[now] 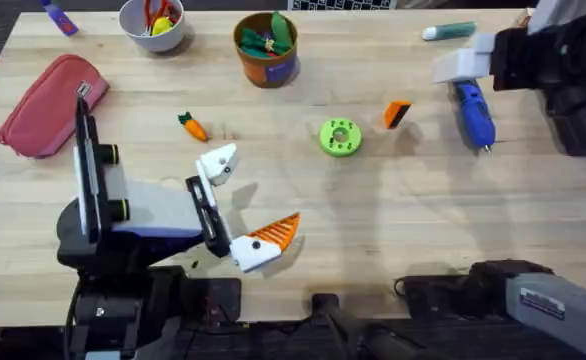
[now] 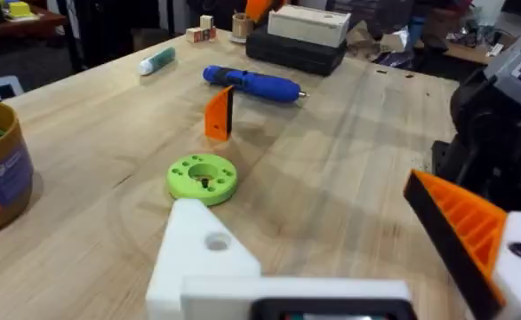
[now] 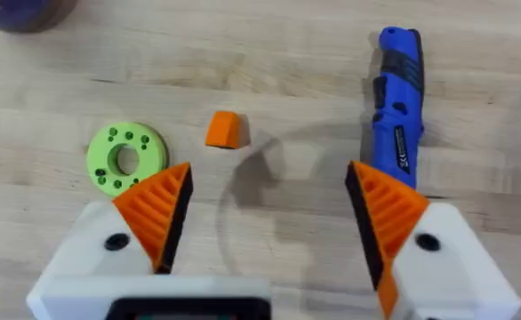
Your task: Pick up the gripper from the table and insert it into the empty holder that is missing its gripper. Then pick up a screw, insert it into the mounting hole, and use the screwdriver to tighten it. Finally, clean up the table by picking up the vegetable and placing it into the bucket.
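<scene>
The gripper, an orange wedge with a black end, stands on the table between a green holed disc and the blue screwdriver. My left gripper is open and empty, low at the front left. One of its fingers is the bare white holder, the other carries an orange ribbed pad. From the left wrist I see the holder and, beyond it, the wedge. My right gripper hangs open above the wedge. The vegetable lies left of centre. The bucket stands at the back.
A pink pouch lies at the far left, and a white bowl stands at the back left. A teal marker lies at the back right. Dark equipment with a white block crowds the right edge beside the screwdriver.
</scene>
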